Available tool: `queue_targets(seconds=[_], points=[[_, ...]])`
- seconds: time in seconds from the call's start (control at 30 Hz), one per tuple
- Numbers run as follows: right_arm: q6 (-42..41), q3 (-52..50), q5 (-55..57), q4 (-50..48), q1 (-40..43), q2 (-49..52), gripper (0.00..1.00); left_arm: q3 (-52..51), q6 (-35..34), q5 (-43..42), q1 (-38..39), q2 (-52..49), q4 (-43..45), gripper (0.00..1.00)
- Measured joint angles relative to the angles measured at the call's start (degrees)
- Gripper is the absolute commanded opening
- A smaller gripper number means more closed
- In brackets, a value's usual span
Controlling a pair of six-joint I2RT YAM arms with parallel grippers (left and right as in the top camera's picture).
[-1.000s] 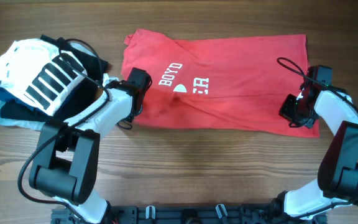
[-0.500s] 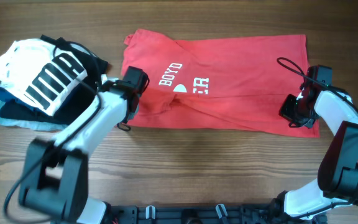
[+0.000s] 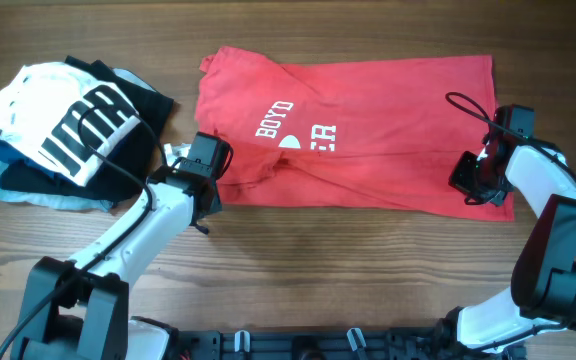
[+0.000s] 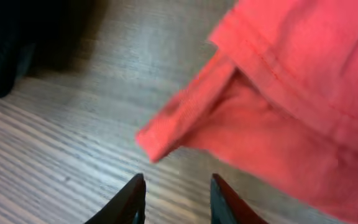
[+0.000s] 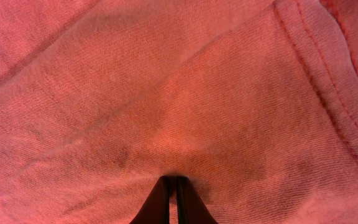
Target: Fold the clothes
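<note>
The red T-shirt (image 3: 368, 130) lies spread across the wooden table (image 3: 318, 260), folded lengthwise into a wide band, with its white lettering (image 3: 275, 119) facing up. The left gripper (image 4: 178, 186) is positioned at the band's left end. Its two fingers (image 4: 134, 194) are spread apart, and only bare wood shows between them; nothing is gripped. In the left wrist view, a folded flap of the shirt's hemmed edge (image 4: 157, 142) lies just ahead of the fingertips and slightly toward the left finger, close to them but not touching. The main body of red cloth extends ahead and to the right of the fingers. A dark garment (image 4: 2, 50) lies well ahead of the left finger, apart from it. The right gripper (image 5: 172, 183) is positioned at the band's right end, near its lower edge. Its fingers are pressed together at the tips on a small pucker of the red cloth, and creases radiate from the pinch point. Cloth fills the entire area ahead of these fingers, and a stitched hem (image 5: 328, 99) runs ahead and to their right. In the overhead view, a pile of garments topped by a white garment with black stripes (image 3: 58, 125) rests beyond the left gripper, away from the shirt.
</note>
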State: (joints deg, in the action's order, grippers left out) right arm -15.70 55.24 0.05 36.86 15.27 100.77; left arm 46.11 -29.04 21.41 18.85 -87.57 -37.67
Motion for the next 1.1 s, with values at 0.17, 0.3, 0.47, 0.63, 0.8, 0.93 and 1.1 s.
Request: queue_targets(seconds=[0.17, 0.3, 0.47, 0.63, 0.8, 0.93, 1.1], points=[[0.02, 0.0, 0.0, 0.0, 0.0, 0.0, 0.06, -1.05, -0.04, 2.12, -1.64, 0.0, 4.61, 0.37], [0.0, 0.0, 0.0, -0.02, 0.0, -0.02, 0.06, -2.69, -0.04, 2.75, -3.69, -0.02, 5.84, 0.34], [0.0, 0.0, 0.0, -0.02, 0.0, -0.02, 0.06, -2.69, -0.07, 1.31, -3.93, -0.02, 6.71, 0.33], [0.02, 0.0, 0.0, -0.02, 0.0, 0.0, 0.06, -2.69, -0.07, 0.68, -3.93, -1.92, 7.34, 0.32], [0.0, 0.0, 0.0, -0.02, 0.0, -0.02, 0.06, -2.69, -0.07, 0.5, -3.93, -4.04, 7.54, 0.27], [0.0, 0.0, 0.0, 0.0, 0.0, 0.0, 0.06, -2.69, -0.33, 0.11, -3.93, -4.11, 9.05, 0.16], [0.0, 0.0, 0.0, 0.0, 0.0, -0.02, 0.07, -2.69, -0.07, 0.17, -3.93, -4.11, 9.66, 0.04]])
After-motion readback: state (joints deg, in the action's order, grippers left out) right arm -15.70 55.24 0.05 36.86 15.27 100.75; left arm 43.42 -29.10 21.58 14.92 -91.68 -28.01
